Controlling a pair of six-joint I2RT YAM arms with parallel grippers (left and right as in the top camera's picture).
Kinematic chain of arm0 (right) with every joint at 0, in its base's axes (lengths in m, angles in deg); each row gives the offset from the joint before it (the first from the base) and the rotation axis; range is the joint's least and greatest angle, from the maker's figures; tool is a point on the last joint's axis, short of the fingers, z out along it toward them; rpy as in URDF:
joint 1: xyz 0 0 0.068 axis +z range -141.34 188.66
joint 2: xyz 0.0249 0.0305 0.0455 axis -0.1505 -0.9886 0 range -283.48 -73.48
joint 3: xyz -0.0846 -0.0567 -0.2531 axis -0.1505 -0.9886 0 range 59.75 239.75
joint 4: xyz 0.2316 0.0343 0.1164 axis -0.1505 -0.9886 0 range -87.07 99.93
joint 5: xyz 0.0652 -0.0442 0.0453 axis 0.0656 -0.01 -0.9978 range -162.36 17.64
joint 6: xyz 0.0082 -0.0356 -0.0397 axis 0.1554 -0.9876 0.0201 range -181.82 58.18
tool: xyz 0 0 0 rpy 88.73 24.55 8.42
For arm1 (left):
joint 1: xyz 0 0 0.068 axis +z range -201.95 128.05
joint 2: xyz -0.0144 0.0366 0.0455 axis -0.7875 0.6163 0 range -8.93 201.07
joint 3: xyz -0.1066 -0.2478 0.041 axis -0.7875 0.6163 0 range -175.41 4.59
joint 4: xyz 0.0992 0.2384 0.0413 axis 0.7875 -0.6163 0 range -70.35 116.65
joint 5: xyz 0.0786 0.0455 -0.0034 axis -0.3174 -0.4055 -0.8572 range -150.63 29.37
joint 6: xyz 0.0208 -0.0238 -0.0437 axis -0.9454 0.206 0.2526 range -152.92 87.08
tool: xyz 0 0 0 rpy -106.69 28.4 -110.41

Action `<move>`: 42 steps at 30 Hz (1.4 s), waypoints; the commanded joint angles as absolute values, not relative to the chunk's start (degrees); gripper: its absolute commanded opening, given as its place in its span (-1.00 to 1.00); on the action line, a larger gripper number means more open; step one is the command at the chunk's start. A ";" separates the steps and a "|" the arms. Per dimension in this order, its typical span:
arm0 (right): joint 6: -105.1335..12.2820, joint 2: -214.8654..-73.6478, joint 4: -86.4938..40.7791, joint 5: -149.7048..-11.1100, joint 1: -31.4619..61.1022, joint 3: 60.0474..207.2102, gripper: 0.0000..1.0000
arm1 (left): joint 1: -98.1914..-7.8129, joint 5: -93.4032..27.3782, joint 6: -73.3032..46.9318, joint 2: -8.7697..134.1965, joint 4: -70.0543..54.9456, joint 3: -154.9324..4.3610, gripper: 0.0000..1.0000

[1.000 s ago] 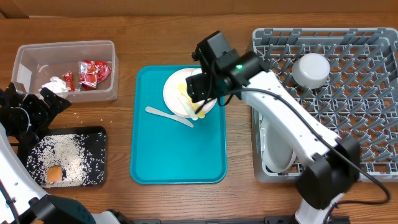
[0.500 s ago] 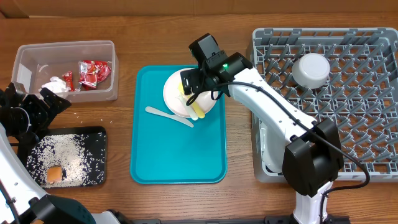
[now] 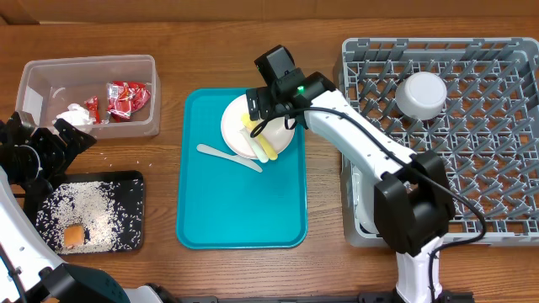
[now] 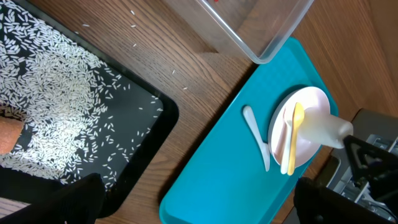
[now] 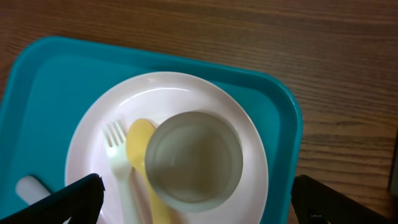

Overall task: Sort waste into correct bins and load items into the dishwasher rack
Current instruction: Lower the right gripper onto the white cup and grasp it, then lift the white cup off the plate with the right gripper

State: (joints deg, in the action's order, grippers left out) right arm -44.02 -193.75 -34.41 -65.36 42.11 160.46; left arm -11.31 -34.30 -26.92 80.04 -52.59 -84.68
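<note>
The right gripper hangs over the plate at the far end of the teal tray, fingers spread wide and holding nothing. Straight below it the cup stands upside down on the plate, with the fork and yellow spoon lying close against its left side.

The cup looks like the next piece for the rack. I'd come straight down with one finger on each side of the cup and the left one kept off the cutlery. Close gently, since a light cup can skid or tip. Then lift straight up before swinging right, so the plate stays put. The rack already holds a bowl, so pick a free spot.

Compared with a second ago, the right wrist has shifted left and toward the far edge of the plate, and the elbow has drawn in closer to the tray. The fingers have also opened wider. The left gripper, also spread and empty, has not moved from between the tub and the black tray. The knife lies as before.
</note>
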 commanded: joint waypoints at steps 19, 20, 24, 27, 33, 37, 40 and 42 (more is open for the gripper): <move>-43.80 -198.58 -30.87 -66.85 42.44 160.57 0.98 | -11.14 -34.50 -26.51 79.95 -52.59 -84.82 0.99; -43.80 -198.63 -30.82 -66.85 42.46 160.57 0.91 | -11.14 -34.50 -26.51 79.95 -52.59 -84.82 0.99; -43.78 -198.63 -30.34 -66.85 42.39 160.57 0.63 | -11.14 -34.50 -26.51 79.95 -52.59 -84.82 1.00; -43.78 -198.65 -30.17 -66.82 42.39 160.57 0.63 | -11.14 -34.50 -26.53 79.95 -52.59 -84.82 1.00; -43.80 -199.46 -29.71 -66.85 42.39 160.57 0.90 | -11.14 -34.50 -26.51 79.95 -52.59 -84.82 1.00; -43.76 -200.07 -29.73 -66.87 42.39 160.57 0.74 | -11.14 -34.50 -26.53 79.95 -52.59 -84.82 0.99; -43.78 -200.07 -29.67 -66.85 42.39 160.57 0.54 | -11.14 -34.50 -26.51 79.95 -52.59 -84.82 1.00; -43.78 -200.07 -29.67 -66.85 42.39 160.57 0.47 | -11.14 -34.50 -26.51 79.95 -52.59 -84.82 0.99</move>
State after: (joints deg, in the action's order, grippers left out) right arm -43.91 -198.84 -30.04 -67.02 42.17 160.46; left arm -11.31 -34.32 -26.94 80.04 -52.59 -84.68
